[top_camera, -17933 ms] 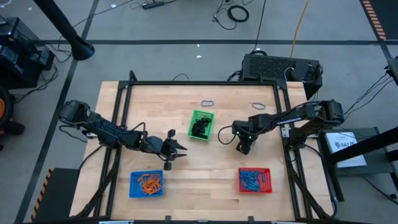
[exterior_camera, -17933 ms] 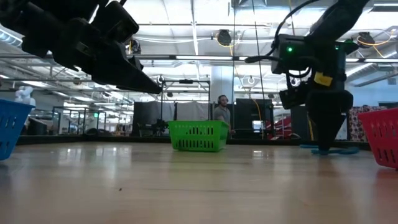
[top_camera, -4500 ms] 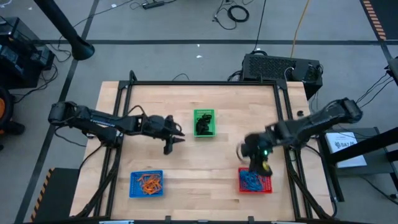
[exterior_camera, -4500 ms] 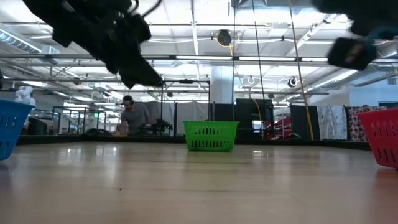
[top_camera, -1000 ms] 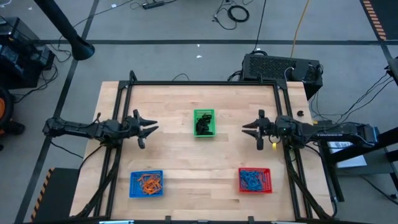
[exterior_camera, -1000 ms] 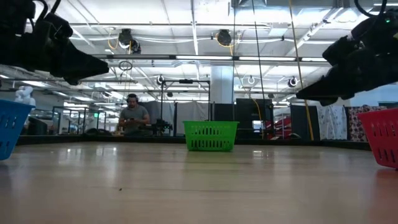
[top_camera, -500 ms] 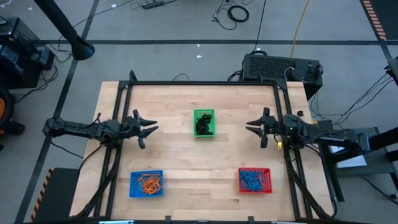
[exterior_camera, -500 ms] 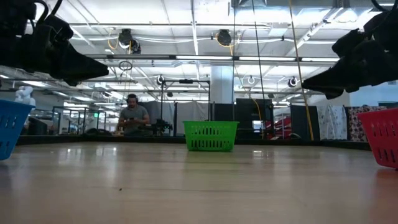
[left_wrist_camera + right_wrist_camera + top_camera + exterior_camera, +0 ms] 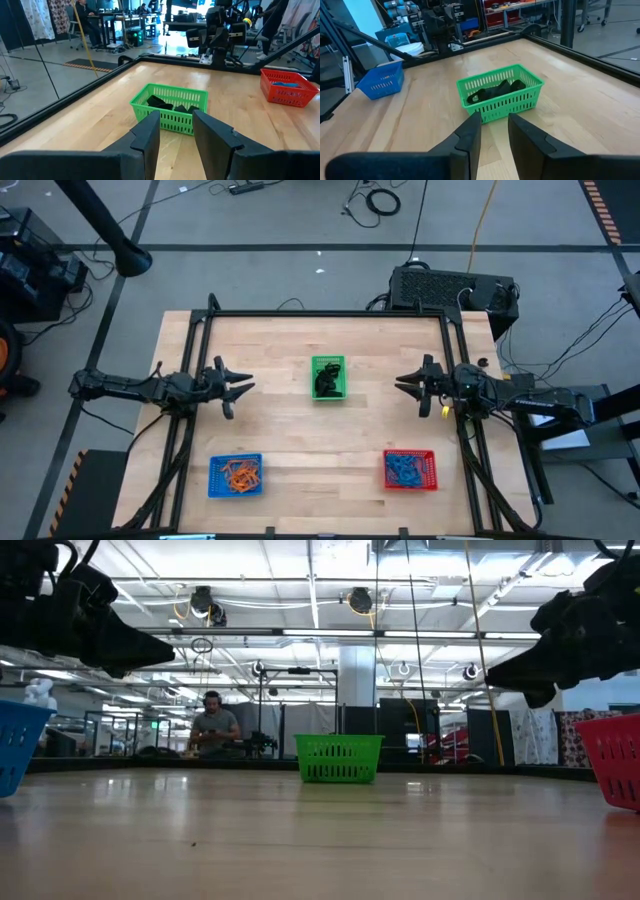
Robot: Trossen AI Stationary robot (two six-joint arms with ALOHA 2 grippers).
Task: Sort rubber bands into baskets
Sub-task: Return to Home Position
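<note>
While both arms hang over the pale wooden desk, I see at its near edge the blue plastic mesh basket holding orange rubber bands and the red mesh basket holding blue rubber bands. Farther back, the left claw and right claw, fingers apart and empty, flank the green mesh basket of black rubber bands.

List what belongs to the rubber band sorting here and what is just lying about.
Job: green basket with black bands; blue basket with orange bands; red basket with blue bands; left gripper and right gripper, jaws open, at the table's sides.
Lying about: black metal frame; black box behind the table; floor cables; person in the room beyond.
</note>
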